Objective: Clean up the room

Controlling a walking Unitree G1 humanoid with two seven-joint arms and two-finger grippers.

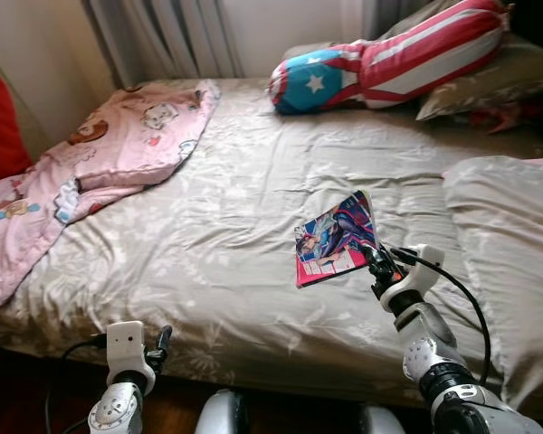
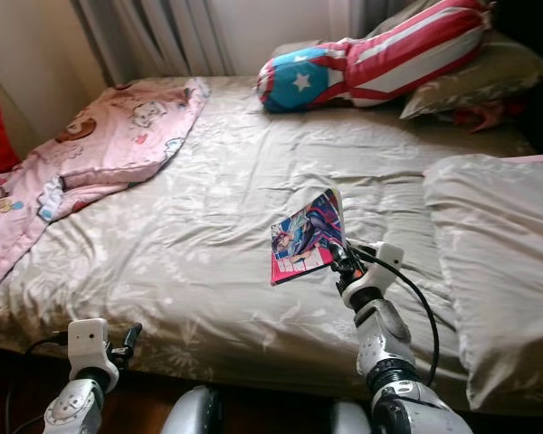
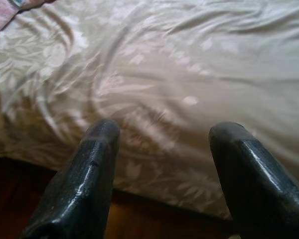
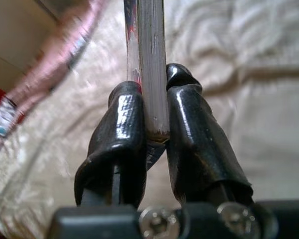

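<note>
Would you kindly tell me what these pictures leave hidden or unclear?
- The comic book: title too small in the eye views; in the right wrist view only its edge shows between the right gripper jaws.
- The pink blanket: cut off by the left edge of the eye views.
- The floor under the bed: dark shadow.
- The left gripper: open, blurred bedsheet beyond.

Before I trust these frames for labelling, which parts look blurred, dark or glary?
Right wrist view: the fingers and clamped comic book are sharp with glare on the black; the pink blanket behind is smeared. Left wrist view: soft, glossy fingers, dark floor. Eye views: sharp, evenly lit bed, dim below its edge.
</note>
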